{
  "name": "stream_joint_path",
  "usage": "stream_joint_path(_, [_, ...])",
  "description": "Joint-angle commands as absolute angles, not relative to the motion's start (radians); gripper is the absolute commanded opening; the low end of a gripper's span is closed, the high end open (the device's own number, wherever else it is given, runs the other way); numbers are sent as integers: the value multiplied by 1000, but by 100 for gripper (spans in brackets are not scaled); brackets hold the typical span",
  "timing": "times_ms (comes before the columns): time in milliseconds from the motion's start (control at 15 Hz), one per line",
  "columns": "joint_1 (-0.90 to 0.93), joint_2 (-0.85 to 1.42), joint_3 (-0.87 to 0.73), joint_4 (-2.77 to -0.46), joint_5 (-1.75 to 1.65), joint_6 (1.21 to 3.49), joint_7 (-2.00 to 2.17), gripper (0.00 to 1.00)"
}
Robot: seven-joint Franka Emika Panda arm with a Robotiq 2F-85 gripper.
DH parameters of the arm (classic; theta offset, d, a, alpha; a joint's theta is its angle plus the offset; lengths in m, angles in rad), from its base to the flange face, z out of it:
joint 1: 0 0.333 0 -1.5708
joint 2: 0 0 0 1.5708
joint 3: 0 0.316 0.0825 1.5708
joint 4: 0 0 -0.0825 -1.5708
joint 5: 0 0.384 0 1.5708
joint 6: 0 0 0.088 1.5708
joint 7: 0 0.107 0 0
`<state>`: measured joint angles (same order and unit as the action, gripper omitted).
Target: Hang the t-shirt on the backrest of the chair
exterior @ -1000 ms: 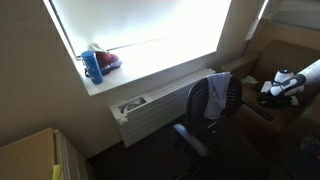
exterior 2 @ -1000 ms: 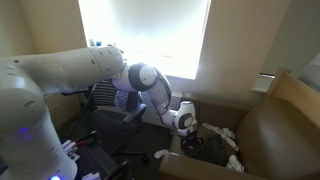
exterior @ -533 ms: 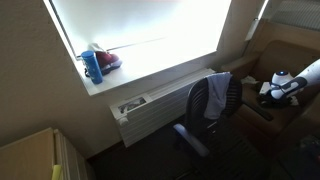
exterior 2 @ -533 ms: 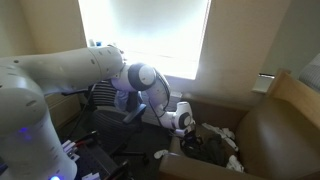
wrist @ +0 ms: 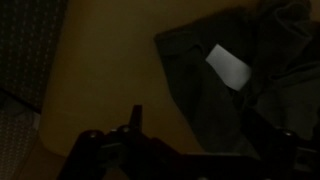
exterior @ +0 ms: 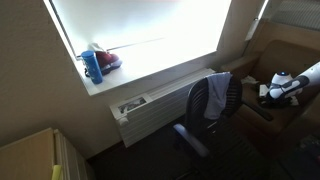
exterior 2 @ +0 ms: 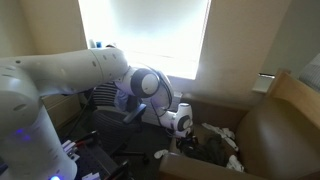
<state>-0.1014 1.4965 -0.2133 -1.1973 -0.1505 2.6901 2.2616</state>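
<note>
gripper [exterior: 270,93] spread wide, empty, over grey t-shirt [wrist: 205,95] w/ white tag [wrist: 230,68], chair [exterior: 212,105] nearby

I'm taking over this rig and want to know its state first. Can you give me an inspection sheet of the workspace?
Surface: yellow-brown surface under the wrist camera; it is the seat of the brown armchair.
Job's things: dark grey t-shirt with a white label lies crumpled on that surface; chair stands by the window, with blue-grey fabric on its backrest.
Clutter: blue bottle and red item on the sill; white cloths on the brown armchair.
Gripper: open, empty, over the t-shirt.
Cables: a dark one along the arm.
Surroundings: bright window, heater below it.
</note>
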Motion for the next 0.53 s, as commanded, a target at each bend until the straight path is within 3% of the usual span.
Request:
stream_joint_path(0, [-182, 1496, -113, -1157, -135, 2642, 2006, 100])
stream_joint_path(467, [-170, 1496, -142, -1106, -8, 2285, 1662, 100])
